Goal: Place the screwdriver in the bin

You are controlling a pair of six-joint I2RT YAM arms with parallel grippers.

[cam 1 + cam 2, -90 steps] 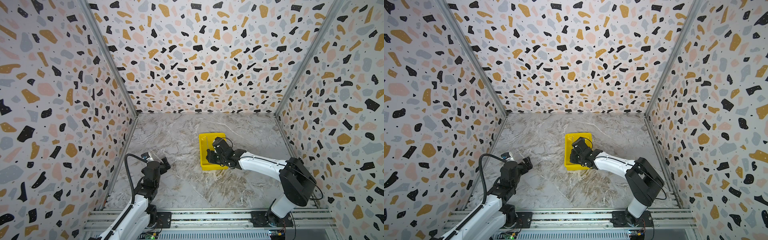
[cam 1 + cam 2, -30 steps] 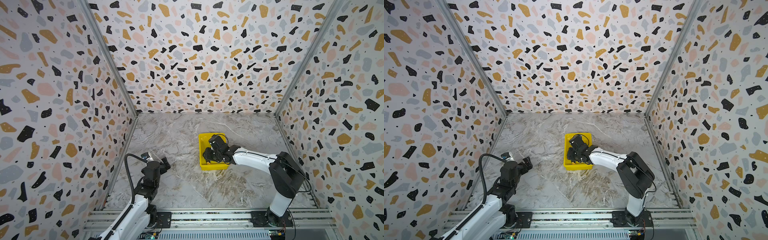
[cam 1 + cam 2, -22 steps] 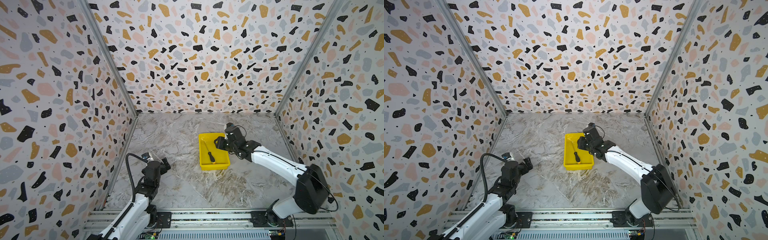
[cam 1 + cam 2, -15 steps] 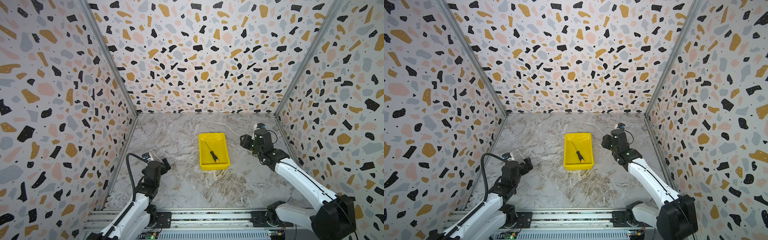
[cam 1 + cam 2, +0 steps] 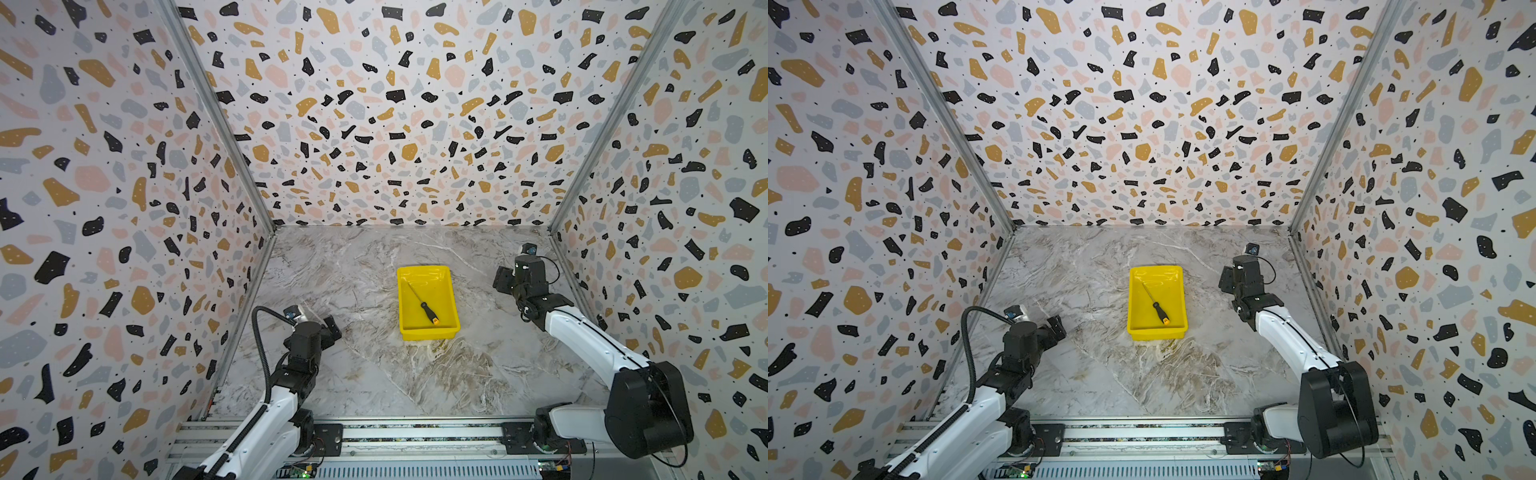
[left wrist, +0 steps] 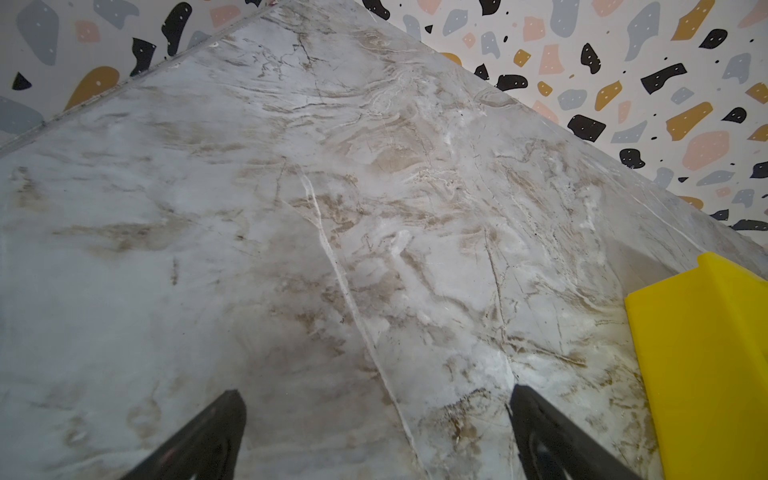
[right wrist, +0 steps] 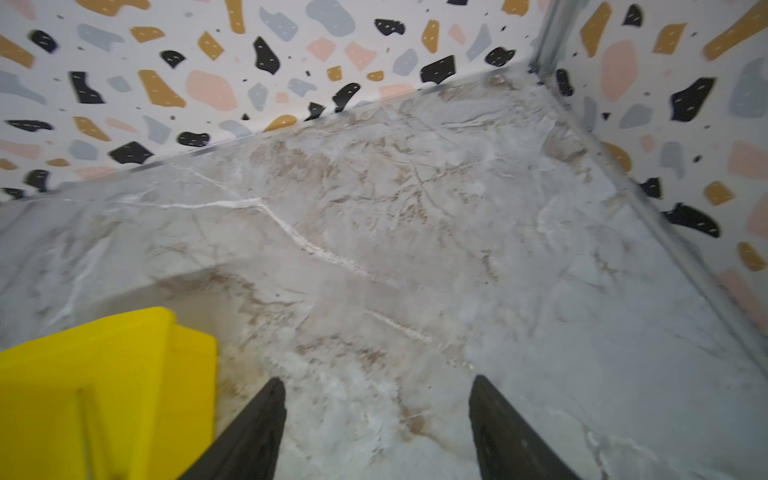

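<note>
Grey-white marble tabletop (image 5: 374, 374) spreads across the floor, streaked with brown, and a pale vein (image 6: 332, 257) cuts through it in the left wrist view. Terrazzo-print back wall (image 5: 395, 104) stands at twelve o'clock, the left-hand wall (image 5: 83, 208) at nine, the right-hand wall (image 5: 685, 187) at three. One silver corner post (image 5: 221, 124) rises at eleven, a second post (image 5: 610, 124) at one. A slotted metal rail (image 5: 415, 434) lies at six.

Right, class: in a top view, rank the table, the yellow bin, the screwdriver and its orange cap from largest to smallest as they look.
1. table, by far.
2. bin.
3. screwdriver, shorter than the bin and much thinner.
4. orange cap, only the handle's tip.
The last three lie together, so nearness skews nothing.
</note>
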